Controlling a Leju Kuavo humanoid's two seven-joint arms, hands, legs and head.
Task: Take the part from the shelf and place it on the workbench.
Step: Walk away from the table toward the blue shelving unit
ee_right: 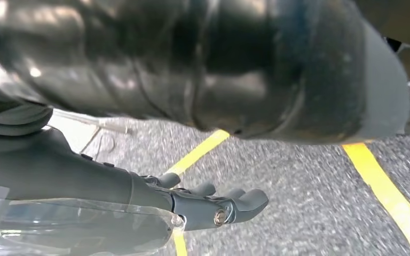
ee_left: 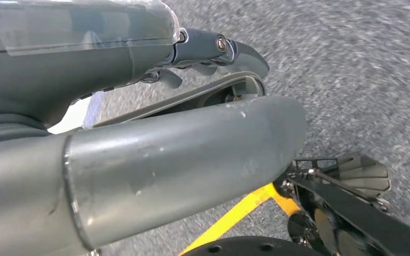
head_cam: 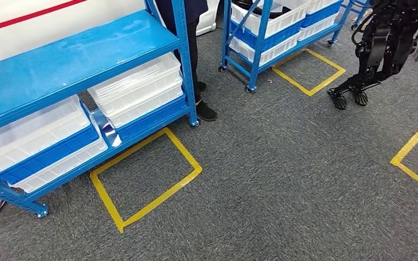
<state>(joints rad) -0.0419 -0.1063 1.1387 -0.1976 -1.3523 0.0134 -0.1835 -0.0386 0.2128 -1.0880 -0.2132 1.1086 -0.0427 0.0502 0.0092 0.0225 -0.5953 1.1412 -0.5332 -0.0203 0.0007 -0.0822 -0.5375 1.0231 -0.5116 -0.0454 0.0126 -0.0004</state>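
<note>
Standing on grey speckled carpet, a blue steel shelf carries ribbed translucent white bins above a yellow tape square; which bin holds the part cannot be told. Left hand and right hand hang empty, dark fingers loosely extended. No legible writing.

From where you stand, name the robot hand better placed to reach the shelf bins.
Left, probably. The blue shelf and its white bins stand to the robot's left, so the left robot hand hangs nearer it; the right robot hand hangs over carpet on the far side.
</note>
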